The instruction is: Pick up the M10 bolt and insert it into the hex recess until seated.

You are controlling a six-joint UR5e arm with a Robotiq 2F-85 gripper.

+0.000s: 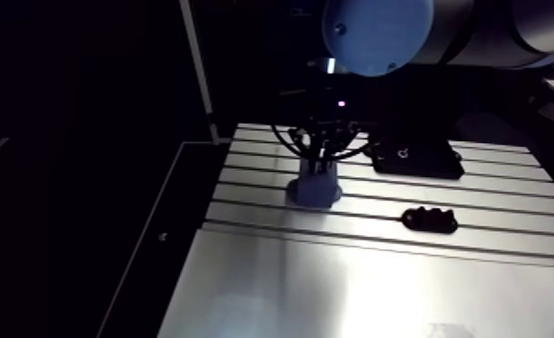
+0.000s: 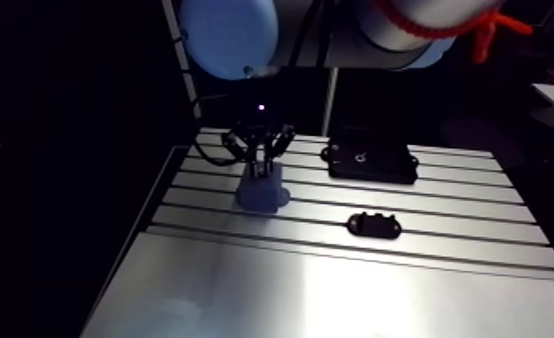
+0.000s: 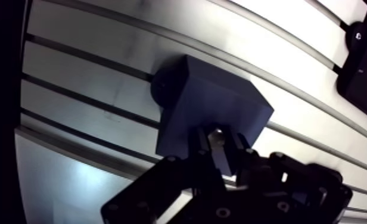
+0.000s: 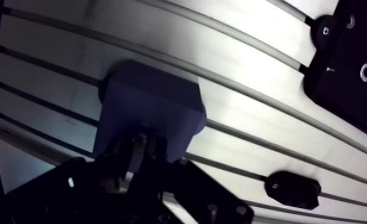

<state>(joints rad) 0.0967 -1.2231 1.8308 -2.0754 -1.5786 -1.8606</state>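
**Claw (image 3: 220, 154) clamped on the bolt (image 3: 217, 136) over the blue block (image 3: 221, 98)**

Its fingers stand slightly apart, pressed on a shiny metal piece that appears to be the bolt. They sit at the block's near edge, on the left of the worktop (image 1: 335, 288). The recess is hidden beneath, so seating cannot be judged. A steel bolt should be stiff, dense and slick. Gripping the shank and leaving the hex head free to line up seems best. Further right, well apart, lie a black plate (image 1: 417, 158) and a small black bracket (image 1: 430, 218). Neither looks likely to block the way.
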